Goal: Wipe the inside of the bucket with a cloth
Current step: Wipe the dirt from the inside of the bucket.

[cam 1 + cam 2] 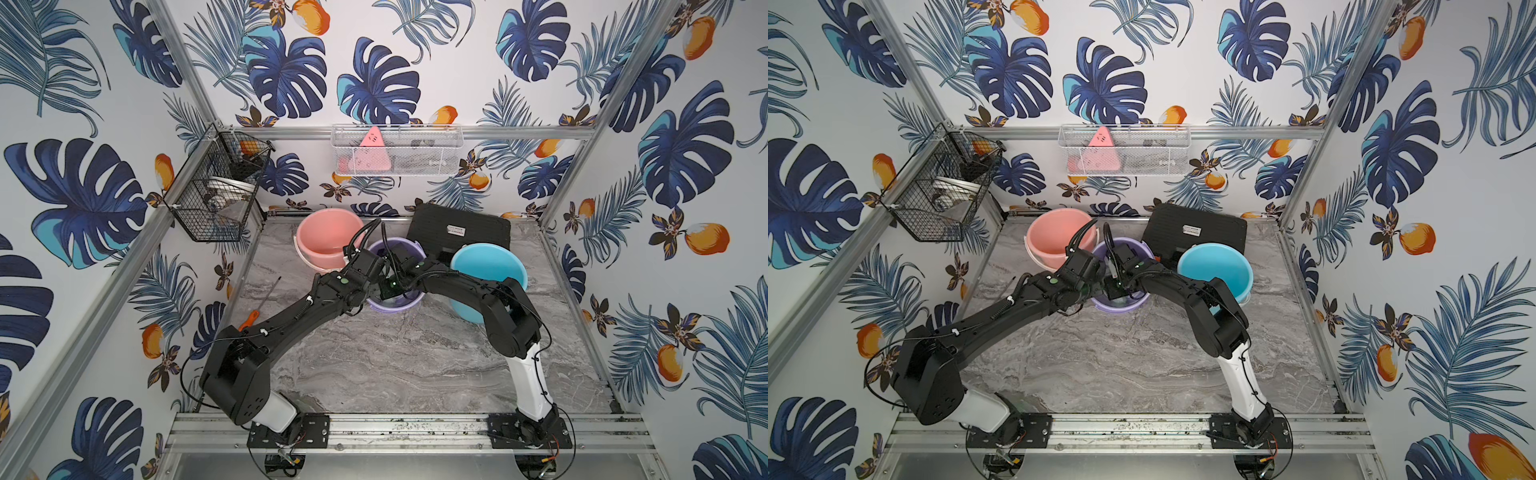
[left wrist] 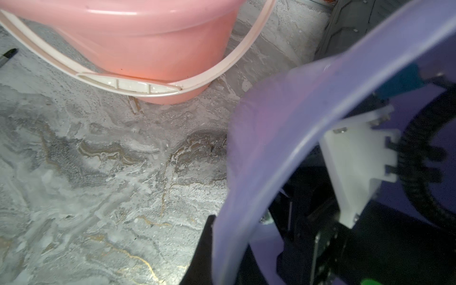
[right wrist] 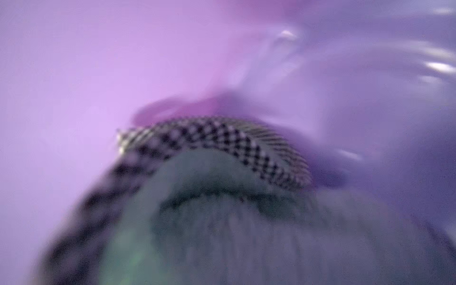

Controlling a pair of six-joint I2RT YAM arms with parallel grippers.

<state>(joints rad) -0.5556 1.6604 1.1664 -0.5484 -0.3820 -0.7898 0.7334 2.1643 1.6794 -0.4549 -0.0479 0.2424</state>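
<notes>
nearest to us, an orange-handled screwdriver point(image 1: 250, 319) lies on the grey table point(image 1: 395, 374) by the left arm. a bit further in, both arms meet at the purple bucket point(image 1: 395, 306). the left pincer point(image 2: 222, 246) is closed on the bucket's rim, one finger outside and one inside, so it holds the bucket. the right pincer point(image 1: 392, 279) is down inside the bucket. it is closed, and the cloth point(image 3: 222, 212) is bunched right at its tip, against the purple wall, so we think it is pinching the cloth.

what could go wrong? the two pincers are very close, so a wide rub could bump them together. a hard push could tip the bucket or pull the rim free. the cloth could slip out. just behind, the pink bucket point(image 1: 316, 232) sits right beside the purple one, and the blue bucket point(image 1: 486, 266) is near too, so a sliding bucket would knock them.
</notes>
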